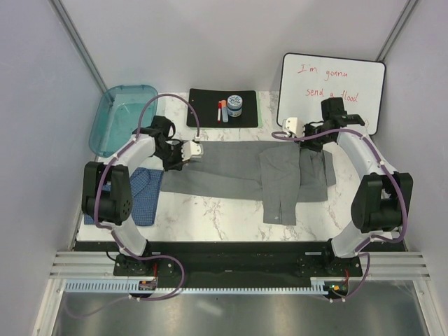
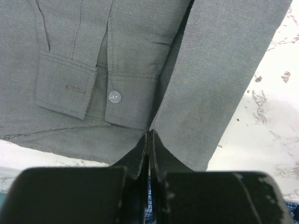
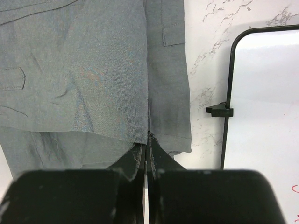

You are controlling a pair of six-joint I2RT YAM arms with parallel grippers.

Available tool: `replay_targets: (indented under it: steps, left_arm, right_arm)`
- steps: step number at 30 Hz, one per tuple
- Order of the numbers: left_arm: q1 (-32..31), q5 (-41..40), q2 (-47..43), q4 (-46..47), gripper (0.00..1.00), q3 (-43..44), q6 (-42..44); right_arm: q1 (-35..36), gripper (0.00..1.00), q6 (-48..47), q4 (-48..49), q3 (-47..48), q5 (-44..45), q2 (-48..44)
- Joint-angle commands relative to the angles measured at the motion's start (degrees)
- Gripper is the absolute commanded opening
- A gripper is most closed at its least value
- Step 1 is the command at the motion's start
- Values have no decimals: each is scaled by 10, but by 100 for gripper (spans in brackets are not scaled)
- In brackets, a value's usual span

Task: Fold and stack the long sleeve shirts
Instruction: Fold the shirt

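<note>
While the grey shirt (image 1: 238,175) lies spread across the middle of the table (image 1: 210,217), one sleeve folded over its front, your left end effector (image 2: 149,137) is clamped tight on the cloth at its left end, near a buttoned cuff. Your right end effector (image 3: 148,137) is pinched closed on the back edge toward the right. The blue shirt (image 1: 143,192) lies rumpled at the table's left edge, under the left arm. A teal tray (image 1: 119,115) sits back left; a whiteboard (image 1: 332,84) leans back right.
</note>
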Motion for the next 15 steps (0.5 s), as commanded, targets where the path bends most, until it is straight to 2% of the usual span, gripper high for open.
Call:
replay_targets:
  steps: [1,2,5,6,7,8,10,12,13,15]
  left_arm:
    - [5,-8,27,19,2,28,-1]
    - [5,-9,31,24,2,30,-5]
    - [6,-18,50,43,18,34,-32]
    - [7,-16,52,46,28,43,-56]
    - [12,-11,51,50,32,50,-69]
    - [15,-1,46,51,39,65,-82]
    - [21,56,14,51,47,75,-119]
    - [16,125,-38,52,69,69,-144]
    - [-3,141,-54,54,76,63,-156]
    - [-45,138,-98,71,78,40,-188]
  right_arm:
    - [-3,0,1,11,19,-5,7]
    - [-4,0,1,11,16,-5,11]
    - [-3,0,12,36,0,-3,19]
    - [-3,0,18,44,-4,-2,22]
    - [-2,1,40,53,-5,6,33]
    - [0,1,51,68,-3,11,39]
    - [1,2,88,83,0,20,57]
    - [0,3,108,96,6,21,72]
    - [0,4,126,102,7,22,77]
    - [0,7,140,107,8,18,85]
